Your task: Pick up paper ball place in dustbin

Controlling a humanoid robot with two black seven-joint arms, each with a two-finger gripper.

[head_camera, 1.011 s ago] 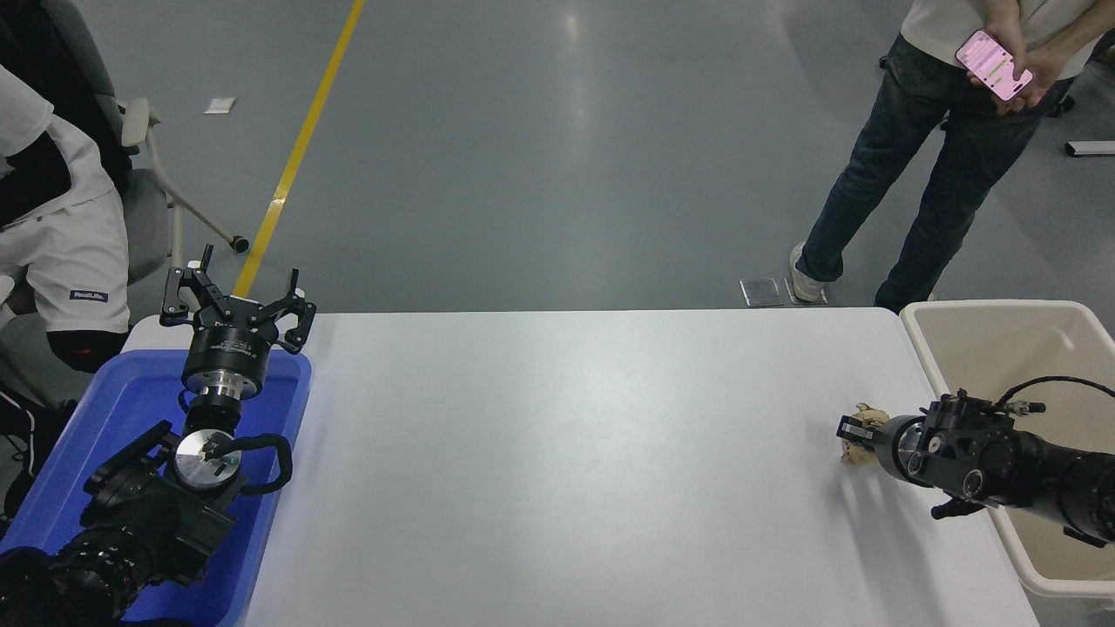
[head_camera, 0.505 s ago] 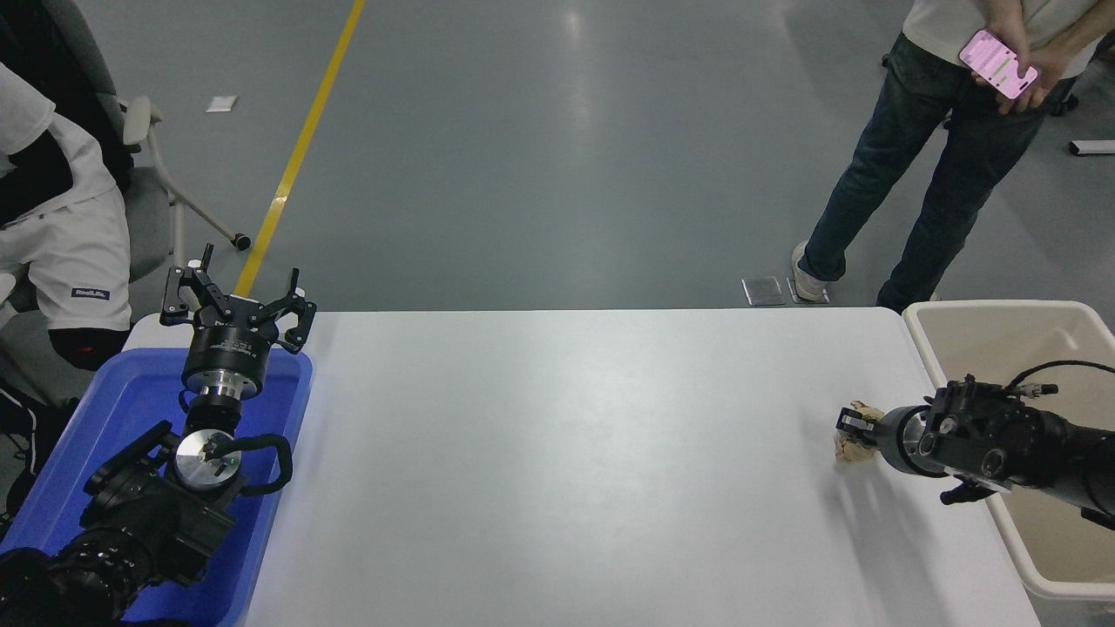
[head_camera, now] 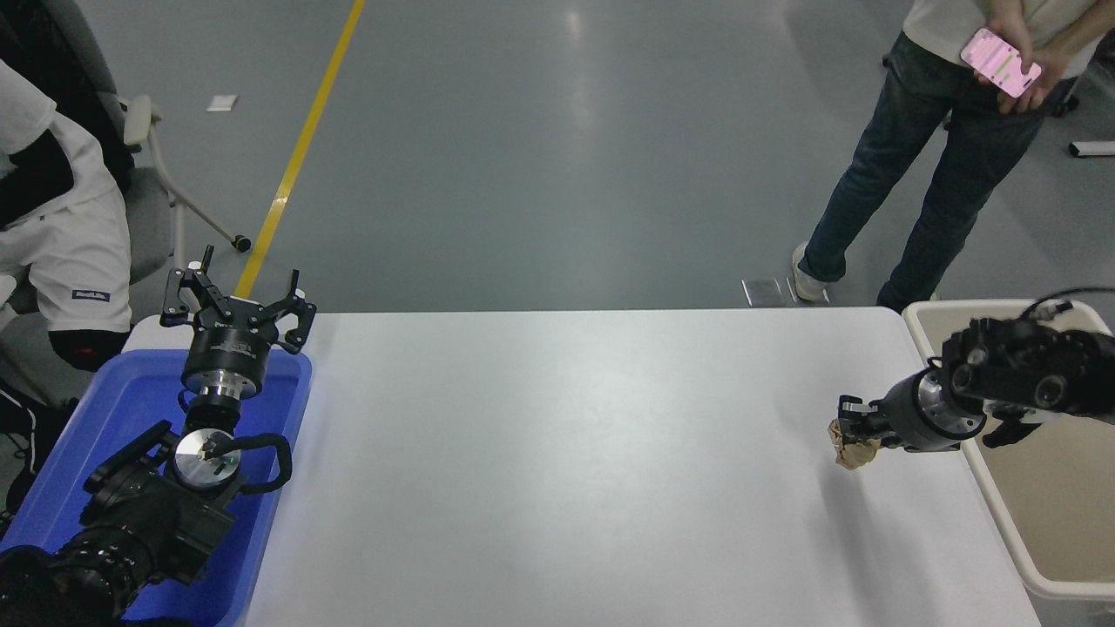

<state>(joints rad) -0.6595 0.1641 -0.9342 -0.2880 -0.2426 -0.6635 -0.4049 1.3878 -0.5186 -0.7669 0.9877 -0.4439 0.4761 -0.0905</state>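
The right black gripper was clamped on the small wad of tan, wrinkled paper, the paper ball, which hung from the fingertips over the right end of the white table. A faint shadow lay on the tabletop below and to the right of the ball, so it appeared to be clear of the surface. The right arm reached in from the right edge, crossing above the large rectangular cream-beige plastic dustbin, with the wrist over the bin's near-left rim and the gripper pointing leftward, away from the bin. The paper ball was outside the dustbin, just beside its left wall.

The left black gripper was parked at the lower left, above the far end of the shallow bright blue plastic tray, its fingers spread wide and holding nothing.

Beyond the far edge of the table, at the upper right, a person in dark jeans stood on the grey floor, holding a pink-screened phone in front of the body. At the left edge a second person in white clothing sat on a chair
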